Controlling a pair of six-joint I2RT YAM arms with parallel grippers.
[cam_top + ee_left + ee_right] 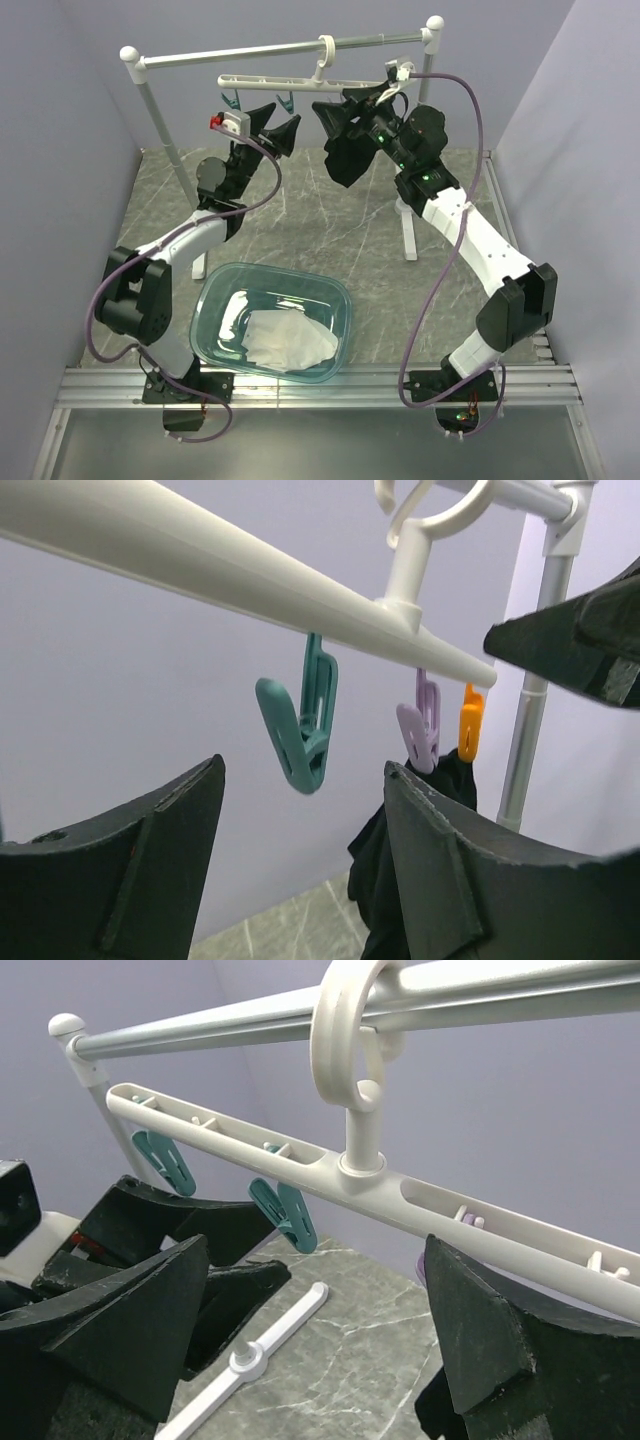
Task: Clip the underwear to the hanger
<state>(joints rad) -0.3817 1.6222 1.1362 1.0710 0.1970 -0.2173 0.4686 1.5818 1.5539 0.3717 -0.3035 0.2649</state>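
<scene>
The underwear (290,338), white crumpled fabric, lies in a teal basin (215,290) at the near side of the table. The hanger (290,80) hangs by its hook (325,50) from the grey rail. Its bar (200,550) carries two teal pegs (300,730), a purple peg (425,725) and an orange peg (470,720). My left gripper (305,770) is open just below a teal peg, with nothing between its fingers. Open too, my right gripper (318,1250) sits under the bar (250,1150) to the right of the hook and holds nothing.
A black garment (350,150) hangs from the purple and orange pegs, beside my left gripper's right finger. The rail (200,1025) rests on white posts with a white foot (250,1360) on the marbled table. Purple walls enclose the back and sides.
</scene>
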